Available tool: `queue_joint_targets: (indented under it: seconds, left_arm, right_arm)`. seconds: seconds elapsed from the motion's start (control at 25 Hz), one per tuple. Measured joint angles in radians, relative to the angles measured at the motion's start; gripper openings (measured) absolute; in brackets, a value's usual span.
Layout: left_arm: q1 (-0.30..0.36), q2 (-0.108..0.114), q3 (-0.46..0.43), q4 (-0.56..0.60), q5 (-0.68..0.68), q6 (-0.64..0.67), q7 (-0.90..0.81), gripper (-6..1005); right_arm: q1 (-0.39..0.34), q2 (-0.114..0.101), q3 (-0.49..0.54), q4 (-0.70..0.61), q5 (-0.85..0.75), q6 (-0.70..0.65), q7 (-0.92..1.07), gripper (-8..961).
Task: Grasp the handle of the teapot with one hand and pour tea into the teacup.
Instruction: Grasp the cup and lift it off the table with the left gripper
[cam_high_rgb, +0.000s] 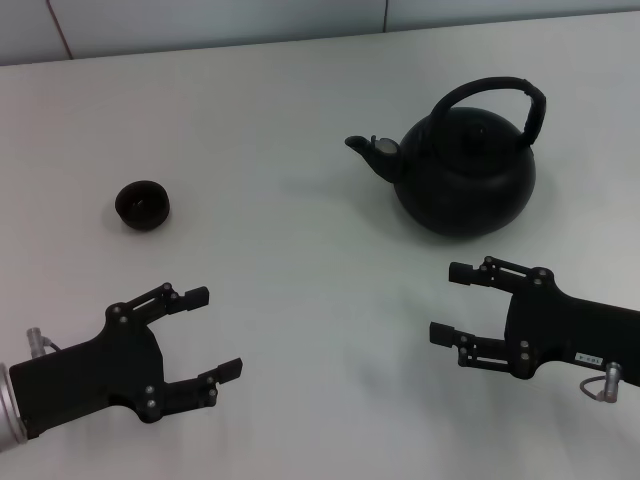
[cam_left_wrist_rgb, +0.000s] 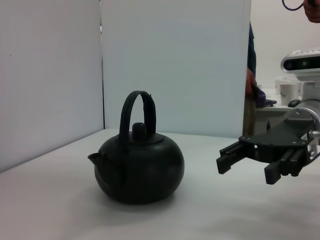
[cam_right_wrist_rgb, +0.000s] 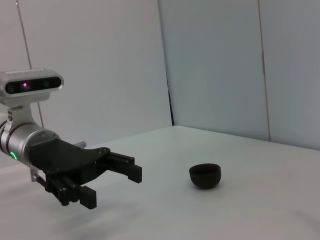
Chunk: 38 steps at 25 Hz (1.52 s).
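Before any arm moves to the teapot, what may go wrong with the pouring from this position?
1. The teacup is tiny and stands far from the teapot, so the pot must travel across the table; tea may spill on the way or miss the cup.
2. The handle arches above the lid; the open right gripper, still below and beside the pot, may bump the body.
3. The open left gripper waits near the cup and may knock it.

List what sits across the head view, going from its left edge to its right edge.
Left hand → teacup → teapot → right hand. By body rather than fingertips, the left hand starts nearest the left edge and the right hand reaches the right edge; both hands are open, low over the white table.
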Motion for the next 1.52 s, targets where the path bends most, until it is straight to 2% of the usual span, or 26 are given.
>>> queue_joint_targets:
  seconds: [1.52]
  left_arm:
    - [0.003, -0.002, -0.012, -0.007, -0.003, -0.002, -0.014, 858]
  right_arm:
    - [-0.002, 0.000, 0.000, 0.000, 0.000, 0.006, 0.000, 774]
